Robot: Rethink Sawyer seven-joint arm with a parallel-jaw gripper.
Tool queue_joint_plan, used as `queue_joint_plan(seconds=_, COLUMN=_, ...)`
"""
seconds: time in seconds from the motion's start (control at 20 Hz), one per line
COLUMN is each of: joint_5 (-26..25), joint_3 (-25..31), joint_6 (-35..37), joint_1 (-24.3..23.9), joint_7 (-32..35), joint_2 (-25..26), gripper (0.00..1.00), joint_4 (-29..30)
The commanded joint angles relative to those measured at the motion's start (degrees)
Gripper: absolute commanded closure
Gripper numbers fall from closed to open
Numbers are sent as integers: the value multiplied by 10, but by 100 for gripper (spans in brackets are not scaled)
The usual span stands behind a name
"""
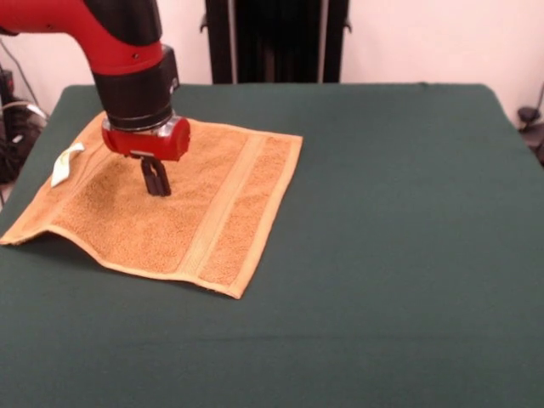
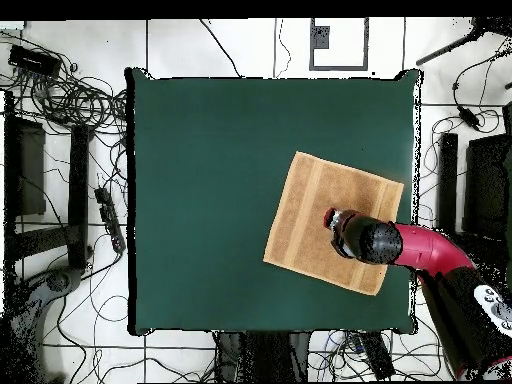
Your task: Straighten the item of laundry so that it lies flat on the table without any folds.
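The orange-tan towel (image 1: 170, 208) lies spread on the left part of the dark green table (image 1: 391, 221), with woven bands along its right side and a white tag (image 1: 66, 163) at its left edge. Its near left corner (image 1: 19, 236) sits at the table's edge and looks slightly raised, with a shadow under it. My gripper (image 1: 155, 185) hangs over the towel's middle, its black fingers together and their tips at or just above the cloth. In the overhead view the towel (image 2: 310, 215) lies near the table's (image 2: 220, 180) right edge, and the arm's wrist hides the gripper's fingers.
A black upright frame stands behind the table's far edge. Cables and dark gear (image 2: 60, 100) lie on the floor around the table. The towel lies close to the table's edge on the arm's side.
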Motion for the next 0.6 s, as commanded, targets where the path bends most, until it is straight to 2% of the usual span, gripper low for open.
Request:
queue_joint_plan(seconds=0.05, joint_5=32, joint_3=127, joint_6=-26, joint_1=32, joint_7=-39, joint_2=180, gripper=100, joint_4=36)
queue_joint_plan(seconds=0.6, joint_5=65, joint_3=134, joint_6=-90, joint_1=44, joint_7=17, joint_2=208, gripper=100, joint_4=48)
